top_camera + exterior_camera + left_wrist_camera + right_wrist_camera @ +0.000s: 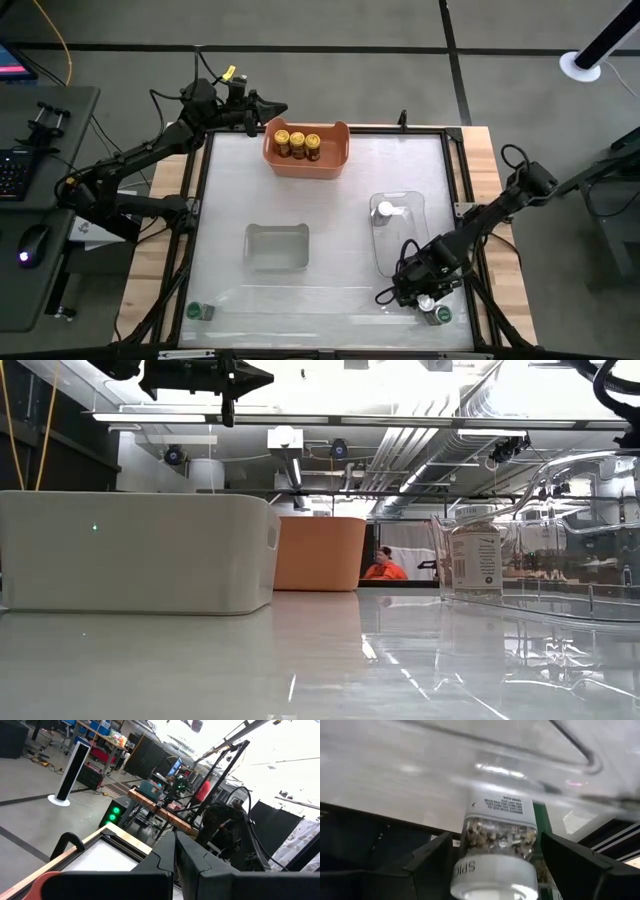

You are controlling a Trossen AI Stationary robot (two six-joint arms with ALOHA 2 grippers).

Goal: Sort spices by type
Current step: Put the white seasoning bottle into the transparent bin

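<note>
Three yellow-lidded jars stand in the orange tub. One silver-white-lidded jar stands in the clear tub on the right and also appears as the jar in the low view. My right gripper is low at the near right corner, open. Its fingers stand on either side of a second silver-white-lidded jar, with a small gap on each side. A green-lidded jar stands just beside it. Another green-lidded jar stands at the near left corner. My left gripper is shut and raised beside the orange tub.
An empty pale tub sits mid-table and shows large in the low view as the pale tub. The table's black frame runs close to my right arm. A person in orange is far off in the room.
</note>
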